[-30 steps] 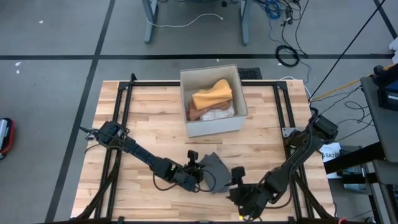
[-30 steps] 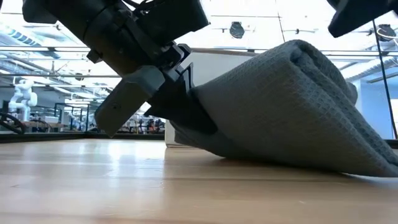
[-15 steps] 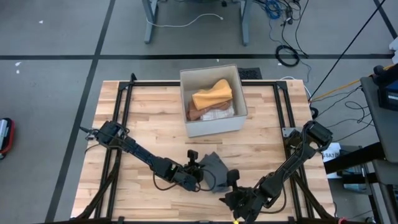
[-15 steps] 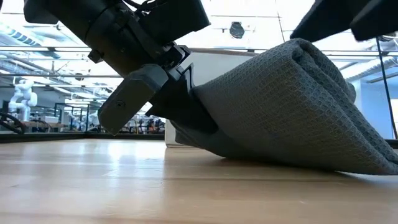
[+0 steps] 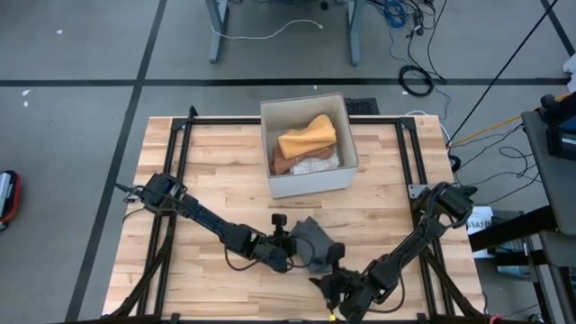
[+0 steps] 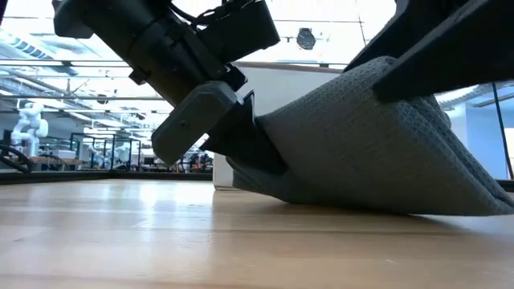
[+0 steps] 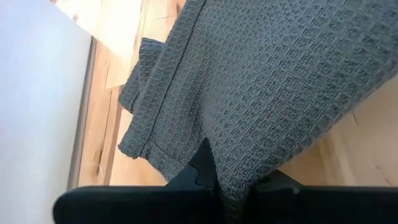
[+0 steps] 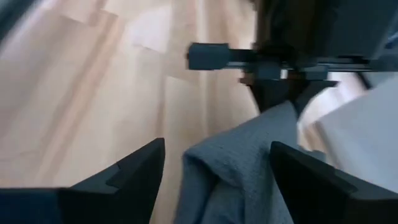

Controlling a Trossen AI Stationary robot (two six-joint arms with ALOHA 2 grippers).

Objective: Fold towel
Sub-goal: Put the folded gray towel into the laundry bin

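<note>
Grey waffle-weave towel, white bin (orange, perhaps brown cloths inside), pale wood table

grey waffle-weave towel pinched in the left gripper — hemmed edge over wooden table

No legible text, labels, brands, numbers or signs in any view, except a partly readable white label at the table's right edge in the high view.

Two slim, dark jointed robot arms, the left arm and the right arm, each trail thin black cables. Each ends in blocky matte-black jaws with flat, angular housings.
</note>
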